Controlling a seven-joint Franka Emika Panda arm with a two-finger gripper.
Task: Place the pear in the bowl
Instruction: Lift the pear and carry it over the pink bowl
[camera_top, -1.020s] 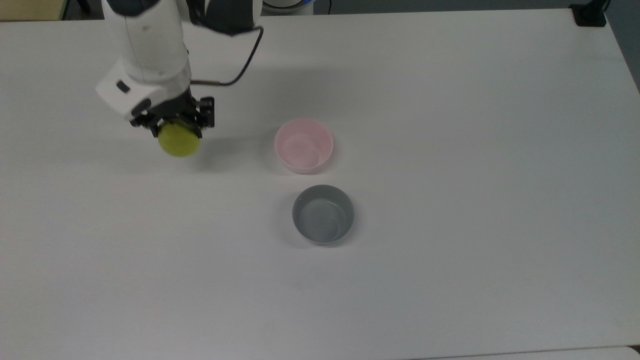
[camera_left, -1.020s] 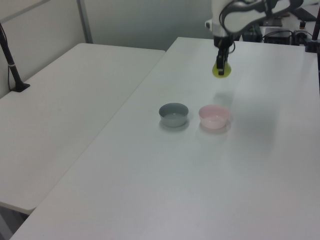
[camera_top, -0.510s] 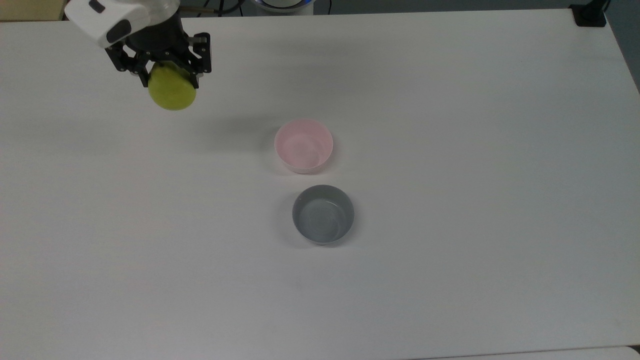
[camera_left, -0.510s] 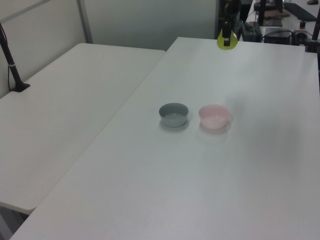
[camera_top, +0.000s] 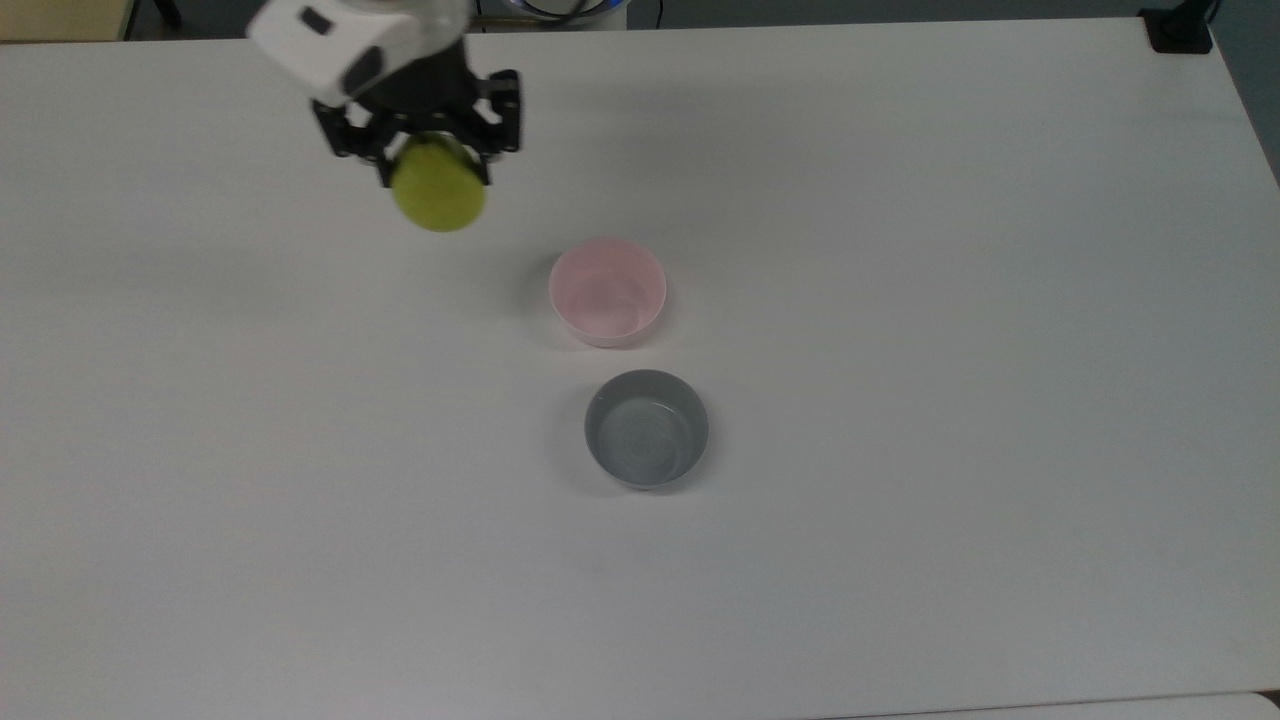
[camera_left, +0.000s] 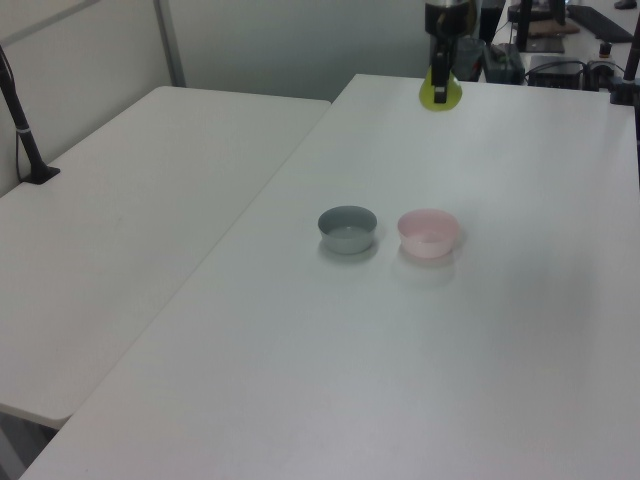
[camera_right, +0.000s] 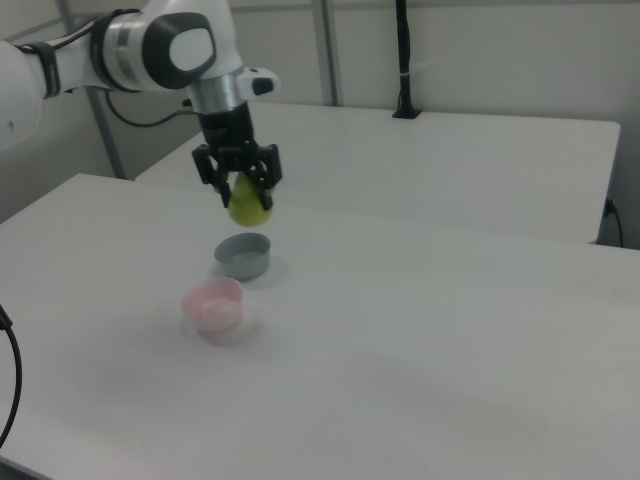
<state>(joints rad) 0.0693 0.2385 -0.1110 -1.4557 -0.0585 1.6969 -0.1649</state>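
The white counter (camera_top: 900, 560) carried a pink bowl (camera_top: 607, 291) and, just beside it at 5 o'clock in the top view, a grey bowl (camera_top: 646, 428). The hand (camera_top: 432, 165) hung above the counter, pinching the pear (camera_top: 438, 197), at 10 o'clock from the pink bowl in the top view, well apart.

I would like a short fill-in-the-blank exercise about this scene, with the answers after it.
1. The gripper is shut on the yellow-green glossy ____.
2. The small round pale pink bowl is ____ inside.
3. In the top view, the small round grey bowl lies ____ the pink one.
4. Both bowls stand on the white ____.

Answers: pear; empty; below; table
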